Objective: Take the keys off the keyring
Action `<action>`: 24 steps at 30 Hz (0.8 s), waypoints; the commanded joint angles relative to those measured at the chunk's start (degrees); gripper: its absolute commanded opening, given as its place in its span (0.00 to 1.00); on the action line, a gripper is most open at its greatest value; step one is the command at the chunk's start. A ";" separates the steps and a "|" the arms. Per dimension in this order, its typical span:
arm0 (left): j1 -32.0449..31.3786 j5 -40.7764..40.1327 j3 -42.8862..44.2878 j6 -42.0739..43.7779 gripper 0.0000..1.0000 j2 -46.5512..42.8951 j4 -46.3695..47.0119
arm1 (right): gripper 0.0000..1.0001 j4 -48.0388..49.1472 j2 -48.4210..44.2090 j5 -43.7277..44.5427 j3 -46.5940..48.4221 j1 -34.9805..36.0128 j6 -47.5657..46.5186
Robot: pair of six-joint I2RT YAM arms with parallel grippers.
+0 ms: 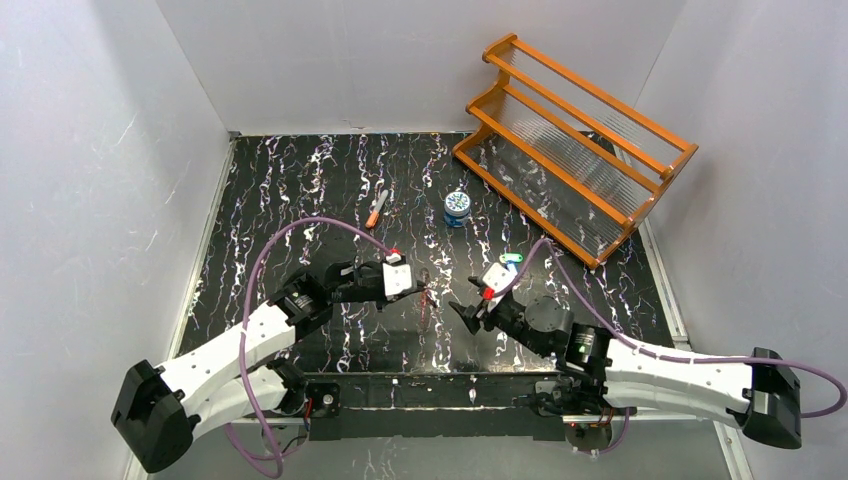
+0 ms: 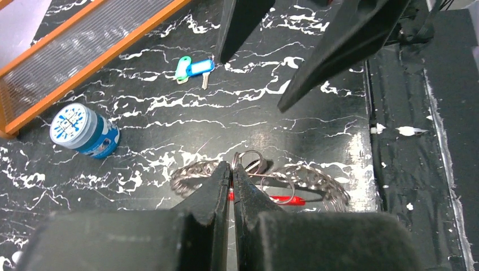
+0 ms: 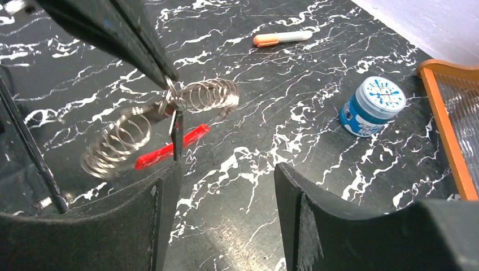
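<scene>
So, counter (image 1: 300, 180): you are working on a glossy black slab veined with white, boxed in by plain white walls (image 1: 120, 150) on the left, far and right.
Rack (image 1: 575, 140): one, orange-framed with clear ribbed shelves, at the far right.
Tin (image 1: 457, 207): one, small, round and blue, upright, just left of the rack.
Pen (image 1: 377, 208): one, orange and white, lying left of the tin.
Tagged key (image 2: 194, 68): one, with a green and a blue tag, lying alone near the rack, well apart from the loop.
Keyring (image 3: 209, 96): one silvery coiled loop with a red section, mid-counter between your two arms.
Keys (image 3: 176, 132): you can make out one thin blade hanging edge-on below the pinch; the rest cannot be counted.
Left end effector (image 2: 232, 166): jaws pressed together on a small ring of the keyring.
Right end effector (image 3: 226, 172): jaws spread wide, holding nothing, just right of the loop.
</scene>
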 commanded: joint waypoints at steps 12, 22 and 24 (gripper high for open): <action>0.27 6.62 0.34 -6.34 0.00 -1.48 7.59 | 0.65 25.23 6.45 -12.48 -7.46 -1.02 -3.30; 0.20 6.24 -0.38 -10.95 0.00 -0.20 11.40 | 0.53 35.64 16.08 -12.32 -6.90 -1.00 2.66; 0.20 6.48 -0.49 -11.63 0.00 0.17 12.03 | 0.53 38.44 16.99 -11.91 -7.25 -1.01 3.25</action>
